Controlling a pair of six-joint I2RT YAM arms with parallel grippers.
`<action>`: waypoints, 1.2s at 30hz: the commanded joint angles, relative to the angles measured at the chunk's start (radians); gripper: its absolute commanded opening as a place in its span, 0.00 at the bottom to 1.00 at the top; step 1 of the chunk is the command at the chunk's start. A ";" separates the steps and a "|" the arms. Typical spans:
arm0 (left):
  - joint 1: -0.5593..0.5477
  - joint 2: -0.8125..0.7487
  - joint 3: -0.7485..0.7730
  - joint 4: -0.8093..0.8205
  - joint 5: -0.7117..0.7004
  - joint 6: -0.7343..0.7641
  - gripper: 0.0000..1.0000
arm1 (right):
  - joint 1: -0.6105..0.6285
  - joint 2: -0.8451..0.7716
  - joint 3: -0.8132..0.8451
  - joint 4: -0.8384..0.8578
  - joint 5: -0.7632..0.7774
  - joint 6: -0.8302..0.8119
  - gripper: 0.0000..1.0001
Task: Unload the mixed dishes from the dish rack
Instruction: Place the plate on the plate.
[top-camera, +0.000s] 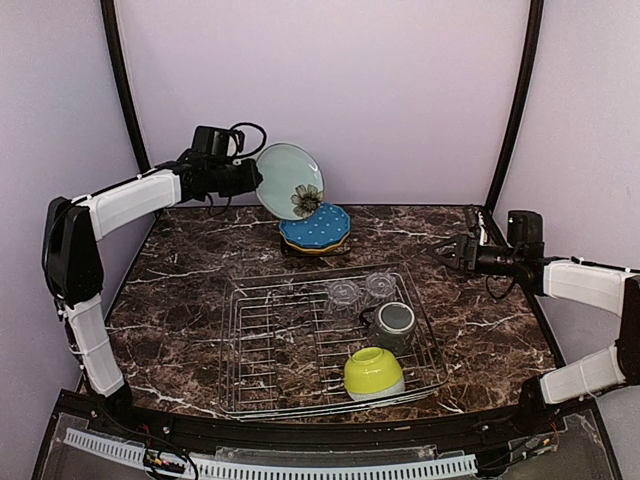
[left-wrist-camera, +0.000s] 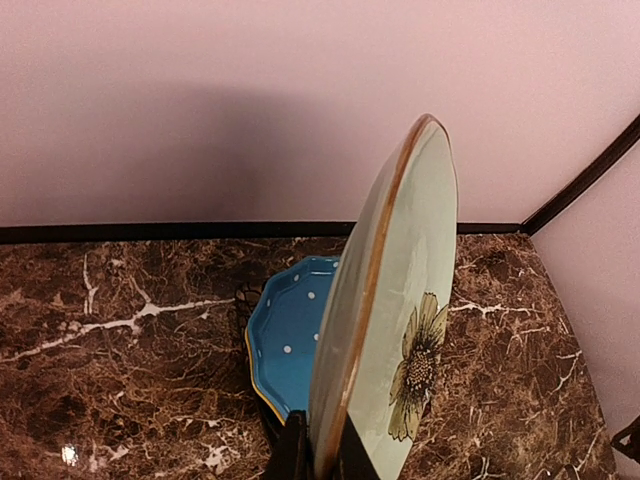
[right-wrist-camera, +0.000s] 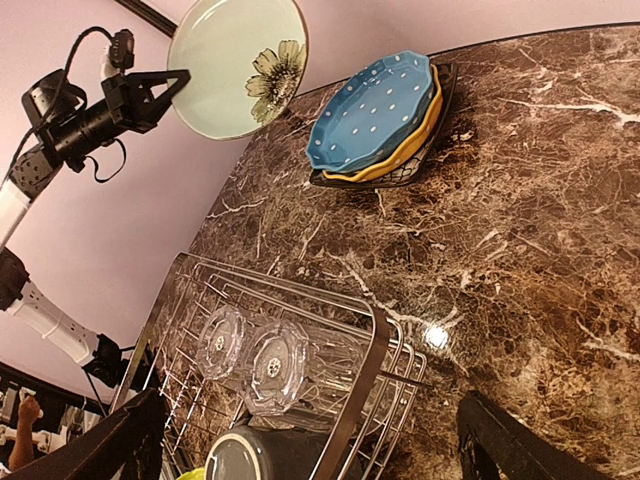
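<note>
Four plates sit at the far middle of the dark marble table, and three of them form a stack: the dotted blue plate on top, the yellow plate under it, and the black floral plate at the bottom. The fourth, the pale teal plate with a flower painted near its rim, is in the air just left of and above the stack, standing nearly on edge. The right wrist view shows it apart from the blue one. The left gripper is clamped on its left rim, with its fingers pinching either face. The dish rack lies nearer, in the middle of the table. Its left half is bare wire, and two clear glasses lie side by side at its far right. The dark grey mug is just nearer than them, and the lime-green bowl is upside down at the near right corner. The right gripper hovers over the table to the right of the rack with its jaws spread wide, holding nothing.
</note>
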 joint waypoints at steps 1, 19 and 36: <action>0.009 0.014 0.053 0.207 0.035 -0.159 0.01 | 0.003 -0.008 0.011 0.015 0.005 -0.009 0.99; 0.020 0.241 0.102 0.297 0.177 -0.361 0.01 | 0.004 0.000 0.013 0.009 0.010 -0.014 0.99; 0.026 0.358 0.122 0.341 0.274 -0.491 0.03 | 0.004 0.003 0.007 0.009 0.011 -0.015 0.99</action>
